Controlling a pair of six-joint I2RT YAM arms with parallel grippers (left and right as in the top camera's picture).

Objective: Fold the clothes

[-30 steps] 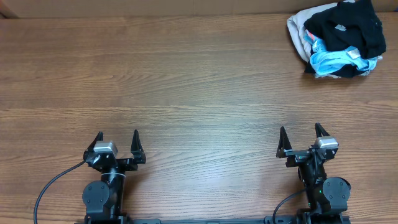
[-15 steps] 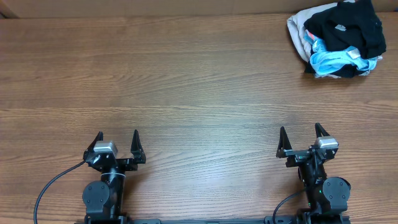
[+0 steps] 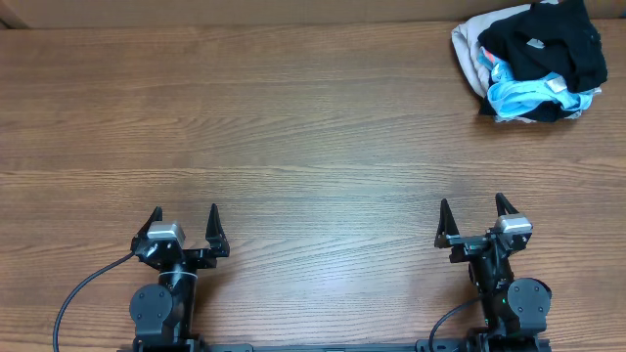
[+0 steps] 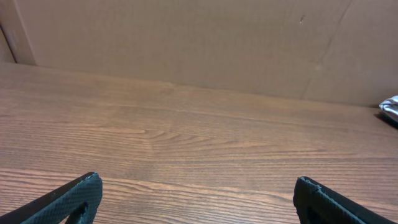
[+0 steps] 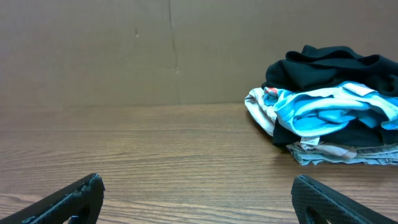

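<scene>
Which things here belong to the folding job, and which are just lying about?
Belongs to the job: black shirt, topping the pile; left gripper; right gripper, both open.
Just lying about: light-blue-and-white garment; beige garment, both in the same pile.

My left hand sits at 8 o'clock on the table and my right hand at 4 o'clock, well apart. The shirt lies at the table's 2 o'clock corner, at 1 o'clock from my right hand. It lies on a second garment, with a third garment at its 9 o'clock side.
</scene>
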